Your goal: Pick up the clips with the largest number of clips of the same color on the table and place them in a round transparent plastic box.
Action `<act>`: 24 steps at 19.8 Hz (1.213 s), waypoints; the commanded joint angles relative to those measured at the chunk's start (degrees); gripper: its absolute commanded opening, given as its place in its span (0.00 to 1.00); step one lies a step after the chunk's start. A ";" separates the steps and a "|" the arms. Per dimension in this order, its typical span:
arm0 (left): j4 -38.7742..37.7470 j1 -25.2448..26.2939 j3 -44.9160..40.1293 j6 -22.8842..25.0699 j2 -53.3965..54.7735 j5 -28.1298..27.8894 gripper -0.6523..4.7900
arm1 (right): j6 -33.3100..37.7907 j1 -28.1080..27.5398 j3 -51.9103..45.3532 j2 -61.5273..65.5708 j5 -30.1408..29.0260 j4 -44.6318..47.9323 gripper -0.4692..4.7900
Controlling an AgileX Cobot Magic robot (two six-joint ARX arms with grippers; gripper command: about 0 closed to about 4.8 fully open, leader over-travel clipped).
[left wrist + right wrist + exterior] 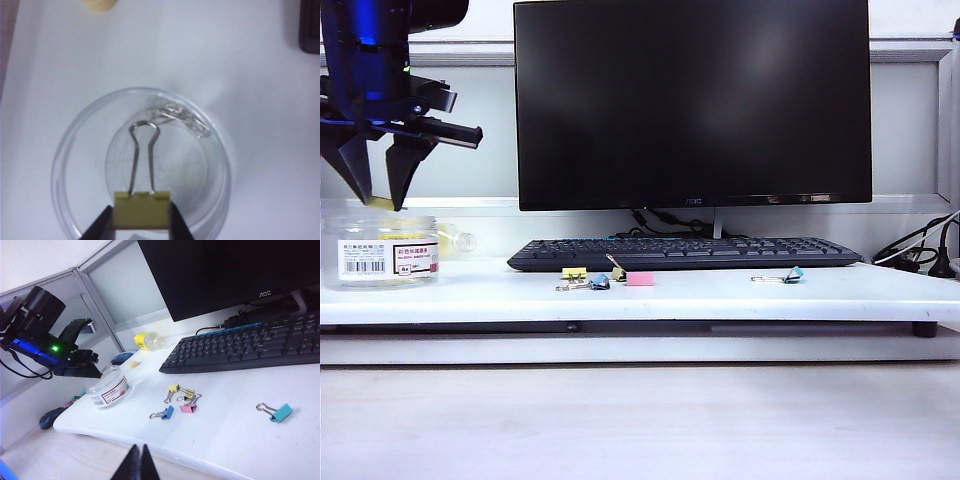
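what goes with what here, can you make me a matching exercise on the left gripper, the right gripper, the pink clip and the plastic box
Things:
1. left gripper
2. right gripper
3. pink clip
4. plastic box

States:
A. lies on the white table by the keyboard
B. jaws together, holding nothing
C. directly under a raised arm
D. has a yellow clip between its fingers

Pairs: 1-D, 2-B, 3-A, 4-C

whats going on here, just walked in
The left gripper hangs over the round transparent plastic box, its fingers pinching a yellow clip above the box's mouth. Two more yellow clips, a pink clip and two blue clips lie on the white tabletop before the keyboard. The right gripper is shut, away from the clips.
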 commanded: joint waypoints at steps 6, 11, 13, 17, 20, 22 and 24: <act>1.51 0.09 0.11 1.01 -0.24 -0.37 0.54 | 0.07 0.02 0.24 0.02 -0.15 0.57 0.08; 0.92 0.09 0.11 1.11 -0.24 -0.13 0.54 | 0.09 0.02 0.24 0.02 -0.17 0.57 0.08; 0.87 0.09 0.11 1.09 -0.26 1.79 0.54 | 0.07 0.02 0.24 0.02 -0.22 0.52 0.08; 1.25 -0.07 0.13 1.05 -0.74 10.03 0.54 | 0.04 -0.02 0.24 0.02 -0.59 -1.22 0.08; 2.78 -0.11 0.15 0.70 -1.05 22.12 0.54 | 0.02 -0.02 0.24 0.02 -0.55 -1.99 0.08; 5.42 -2.23 0.13 -0.68 -0.92 25.86 0.54 | 0.02 -0.04 0.24 0.02 -0.55 -1.99 0.08; 9.14 -5.27 0.13 -1.53 -0.77 25.70 0.54 | 0.04 -0.04 0.24 0.02 -0.55 -1.97 0.08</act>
